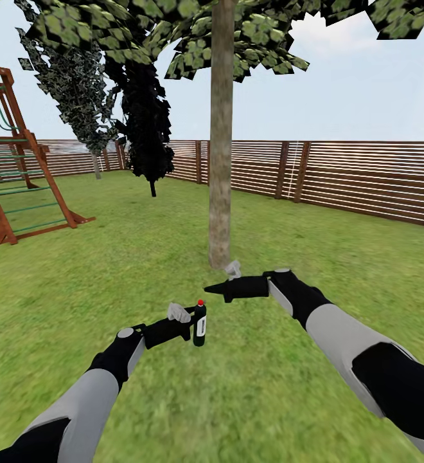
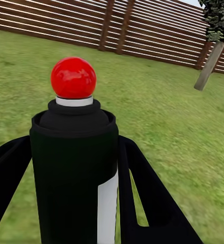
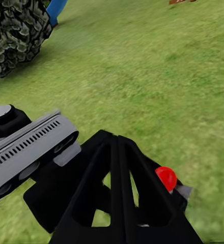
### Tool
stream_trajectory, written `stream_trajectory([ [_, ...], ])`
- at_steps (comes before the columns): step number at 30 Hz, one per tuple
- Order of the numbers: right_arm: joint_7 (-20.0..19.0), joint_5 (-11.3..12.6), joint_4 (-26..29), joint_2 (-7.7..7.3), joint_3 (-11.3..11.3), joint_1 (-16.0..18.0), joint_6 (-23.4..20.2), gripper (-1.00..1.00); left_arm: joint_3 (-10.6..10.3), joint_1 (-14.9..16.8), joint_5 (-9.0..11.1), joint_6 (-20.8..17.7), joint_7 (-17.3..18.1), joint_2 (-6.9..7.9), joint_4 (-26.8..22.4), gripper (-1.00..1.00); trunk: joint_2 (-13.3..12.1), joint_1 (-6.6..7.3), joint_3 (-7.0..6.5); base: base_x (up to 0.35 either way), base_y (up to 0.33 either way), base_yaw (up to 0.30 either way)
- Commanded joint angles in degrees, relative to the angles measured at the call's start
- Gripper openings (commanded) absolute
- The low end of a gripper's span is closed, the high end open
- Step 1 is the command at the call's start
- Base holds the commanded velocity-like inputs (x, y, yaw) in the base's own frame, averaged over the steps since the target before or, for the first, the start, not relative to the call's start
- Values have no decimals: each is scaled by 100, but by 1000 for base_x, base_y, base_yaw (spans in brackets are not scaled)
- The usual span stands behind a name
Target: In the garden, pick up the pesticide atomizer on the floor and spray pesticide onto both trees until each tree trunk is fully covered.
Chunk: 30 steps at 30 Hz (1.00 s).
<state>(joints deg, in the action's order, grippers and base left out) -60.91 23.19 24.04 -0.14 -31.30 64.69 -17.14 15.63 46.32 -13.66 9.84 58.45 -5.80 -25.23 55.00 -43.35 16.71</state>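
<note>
The pesticide atomizer is a small black bottle with a white label and a red ball top. It stands upright in my left gripper, which is shut on its body; a black finger shows beside the atomizer in the left wrist view. My right gripper is shut and empty, just above and right of the bottle, its fingers pressed together over the red top. A thick grey-brown tree trunk rises straight ahead, close beyond both grippers, under a green canopy.
Green lawn stretches to a brown slat fence. A wooden play tower stands at the left. A dark narrow tree and a farther thin-trunked tree stand behind. A dark shrub shows at the top left of the right wrist view.
</note>
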Motion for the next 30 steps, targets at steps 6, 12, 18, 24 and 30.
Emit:
stream_trajectory([
  [6, 152, -504, -66, -4, 9, 0, 20, -100, 2, 0, 4, 0, 0, 0, 0, -100, 0, 0, 0, 0, 0, 0],
  [12, 243, -620, -75, 29, 2, 0, 18, -100, 2, 0, 4, 0, 0, 0, 2, -100, 0, 0, 0, 0, 0, 0],
  [18, 255, -623, -75, 38, 1, 0, 18, -100, -7, 0, 4, 0, 0, 0, 173, -100, 0, 0, 0, 0, 0, 0],
  [24, 295, -636, -75, 125, 1, 0, 18, -100, -26, 0, 4, 0, 0, -7, 191, -100, 0, 0, 0, 0, 0, 0],
  [30, 635, -624, -78, 214, 1, 0, 18, -100, -38, 0, 4, 0, 0, -14, 186, -100, 0, 0, 0, 0, 0, 0],
])
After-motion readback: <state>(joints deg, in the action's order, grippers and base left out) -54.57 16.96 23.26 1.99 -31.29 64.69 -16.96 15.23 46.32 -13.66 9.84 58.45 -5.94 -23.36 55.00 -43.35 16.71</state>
